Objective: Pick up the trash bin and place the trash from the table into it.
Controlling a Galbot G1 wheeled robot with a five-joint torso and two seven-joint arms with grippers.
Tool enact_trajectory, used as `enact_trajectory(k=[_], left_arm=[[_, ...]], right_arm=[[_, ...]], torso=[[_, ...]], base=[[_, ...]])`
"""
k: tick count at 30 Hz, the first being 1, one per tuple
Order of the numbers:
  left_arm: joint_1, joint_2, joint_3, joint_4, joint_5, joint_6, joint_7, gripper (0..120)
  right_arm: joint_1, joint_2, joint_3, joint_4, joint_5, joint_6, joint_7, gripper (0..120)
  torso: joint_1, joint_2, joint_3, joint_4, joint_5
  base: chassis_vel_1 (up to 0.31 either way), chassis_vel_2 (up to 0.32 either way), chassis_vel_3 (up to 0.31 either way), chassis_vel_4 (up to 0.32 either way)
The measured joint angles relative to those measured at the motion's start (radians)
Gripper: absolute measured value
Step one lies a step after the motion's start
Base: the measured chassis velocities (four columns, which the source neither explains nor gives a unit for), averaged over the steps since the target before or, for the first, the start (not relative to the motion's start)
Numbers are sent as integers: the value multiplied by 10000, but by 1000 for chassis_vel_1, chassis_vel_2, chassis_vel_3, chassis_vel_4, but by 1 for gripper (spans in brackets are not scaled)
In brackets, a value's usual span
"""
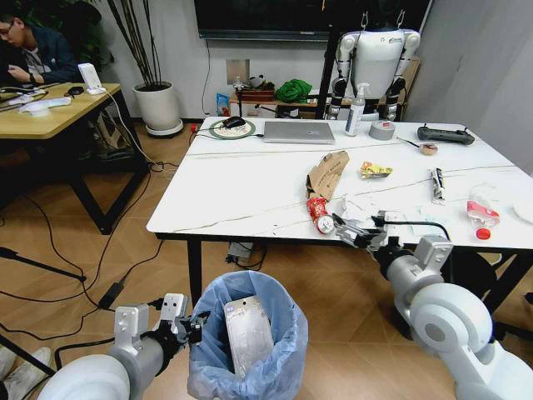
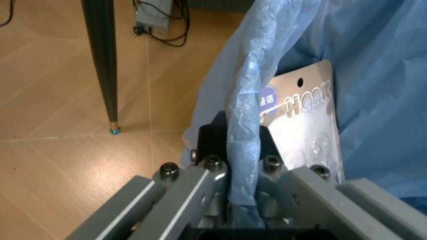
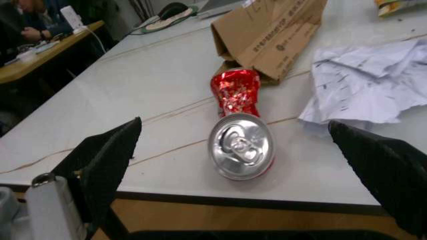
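The trash bin, lined with a light-blue bag, sits low in front of me below the table's front edge. My left gripper is shut on its rim, the bag pinched between its fingers. A flat packaging card lies inside. On the white table a crushed red can lies near the front edge. My right gripper is open just before it, and the can lies beyond the spread fingertips. Behind it are brown cardboard and crumpled paper.
More trash lies to the right: a yellow wrapper, a dark wrapper, a clear bottle. At the far edge stand a laptop, spray bottle, tape roll and controller. A wooden desk is at left.
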Motion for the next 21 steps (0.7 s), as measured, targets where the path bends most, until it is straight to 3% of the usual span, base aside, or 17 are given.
enact_trajectory(k=[21], left_arm=[[-23, 261, -317, 0, -256, 0, -39, 0]], right_arm=[[912, 686, -957, -909, -425, -160, 222, 100]], torso=[[0, 0, 0, -2, -1]], base=[[0, 0, 0, 0]])
